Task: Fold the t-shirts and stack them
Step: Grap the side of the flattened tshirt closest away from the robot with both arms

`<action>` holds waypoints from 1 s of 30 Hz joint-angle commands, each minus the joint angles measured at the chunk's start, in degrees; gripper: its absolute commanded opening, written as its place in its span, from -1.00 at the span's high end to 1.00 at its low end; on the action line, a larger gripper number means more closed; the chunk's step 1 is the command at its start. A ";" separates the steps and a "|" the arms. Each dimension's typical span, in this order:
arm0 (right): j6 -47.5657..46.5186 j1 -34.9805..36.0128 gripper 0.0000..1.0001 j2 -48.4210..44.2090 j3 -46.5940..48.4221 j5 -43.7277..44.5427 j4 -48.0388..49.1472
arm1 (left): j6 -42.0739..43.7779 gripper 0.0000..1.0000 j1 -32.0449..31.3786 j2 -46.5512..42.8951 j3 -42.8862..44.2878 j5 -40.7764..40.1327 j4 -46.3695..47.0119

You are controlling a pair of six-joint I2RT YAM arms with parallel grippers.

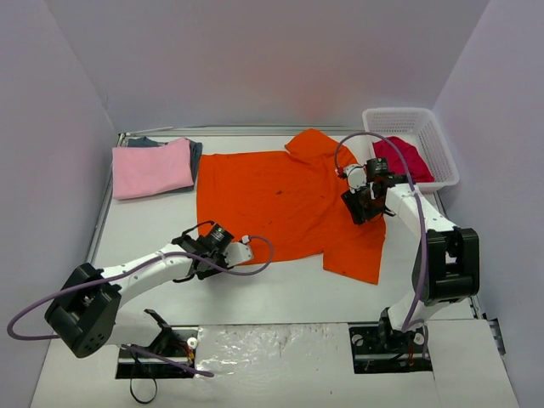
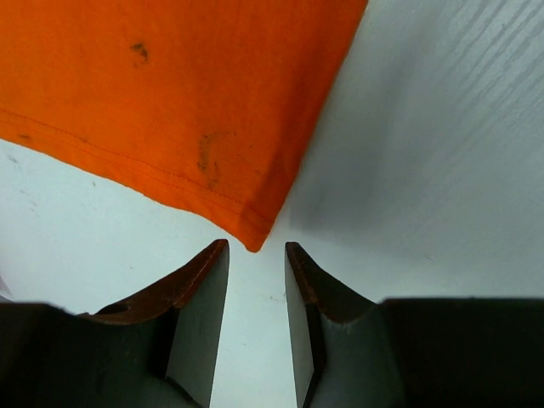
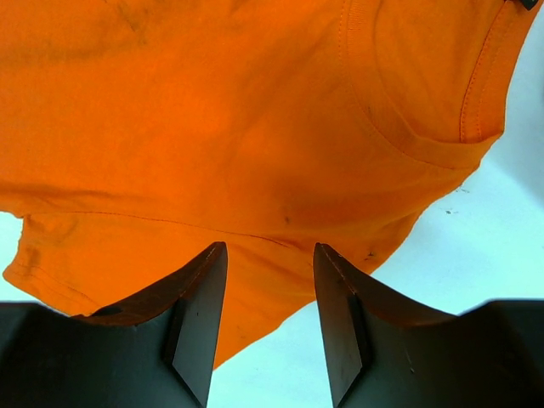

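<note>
Top external view: the orange t-shirt (image 1: 280,200) lies spread flat across the middle of the worktop (image 1: 280,297). The pink t-shirt (image 1: 153,167) sits folded at the far left, on top of the dark blue-grey t-shirt (image 1: 196,153), whose edge shows along its right side. The crimson t-shirt (image 1: 404,157) lies bunched in the white basket (image 1: 438,136) at the far right. The left fingers (image 1: 240,252) hover at the orange shirt's near left corner; the right fingers (image 1: 361,208) are over its right side.

Left wrist view: the left fingers (image 2: 257,255) stand parted and released, with nothing between them. The hemmed corner of the orange t-shirt (image 2: 170,93) lies just beyond their tips on the pale worktop (image 2: 425,170).

Right wrist view: the right fingers (image 3: 270,255) are also parted and released, with no cloth pinched between them. The orange t-shirt (image 3: 212,127) fills the picture beneath them, with stitched seams at the upper right and bare worktop (image 3: 476,246) at the lower right
</note>
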 commanded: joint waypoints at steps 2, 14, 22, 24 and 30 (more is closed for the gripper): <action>0.55 -0.48 0.16 0.23 -0.44 -0.40 -0.70 | 1.13 0.36 -0.66 2.24 -0.40 -1.55 2.62; 0.37 -0.57 0.15 1.28 -0.97 -0.41 -0.52 | 1.04 0.41 -0.92 5.59 -0.14 -4.02 5.27; 0.20 -0.66 0.14 0.67 -0.88 -0.23 -0.69 | 1.83 0.73 -0.92 7.17 1.44 -2.17 2.72; 0.11 -0.57 0.14 0.41 -1.06 0.12 -0.70 | 1.75 0.95 -0.92 8.05 1.97 -2.00 2.10; -1.12 -0.57 0.14 -0.65 -1.32 2.31 -1.13 | 1.75 0.95 -0.49 7.79 3.55 -8.13 2.97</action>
